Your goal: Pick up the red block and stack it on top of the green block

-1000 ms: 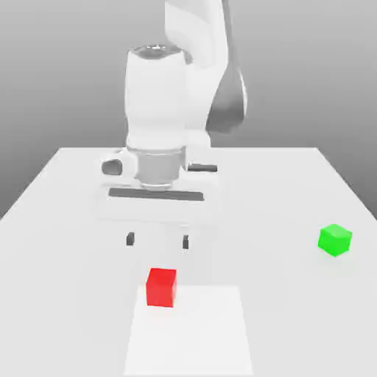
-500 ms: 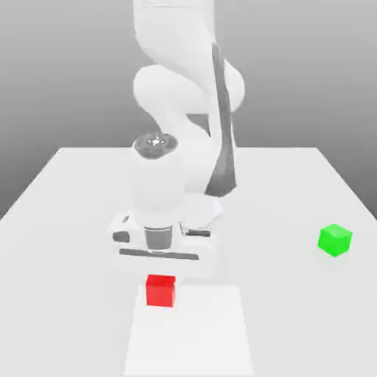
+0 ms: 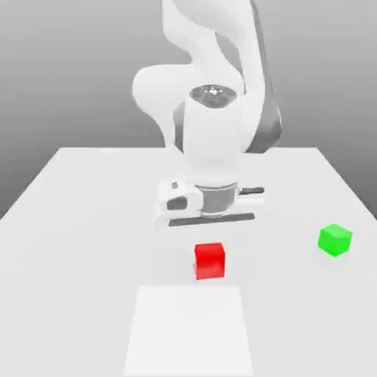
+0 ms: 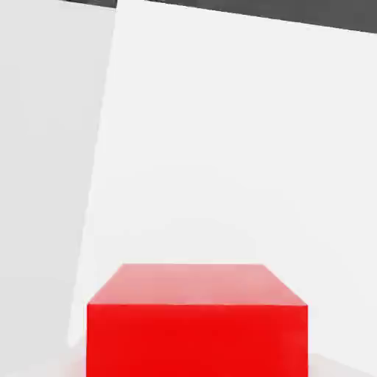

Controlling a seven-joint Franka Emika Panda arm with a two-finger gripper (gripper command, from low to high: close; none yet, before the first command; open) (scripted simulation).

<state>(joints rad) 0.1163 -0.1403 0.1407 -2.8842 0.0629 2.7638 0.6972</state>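
Gripper [image 3: 208,243] is closed on the red block [image 3: 210,260], held clear of the table [image 3: 66,213]. Green block [image 3: 335,239] sits well apart toward the exterior view's right. Carriage should be level, with square alignment before release.

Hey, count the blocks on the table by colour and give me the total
Red block: 1
Green block: 1
Total: 2 blocks

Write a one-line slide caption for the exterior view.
Small red cube beneath the white arm's hand, small green cube apart on the white table.
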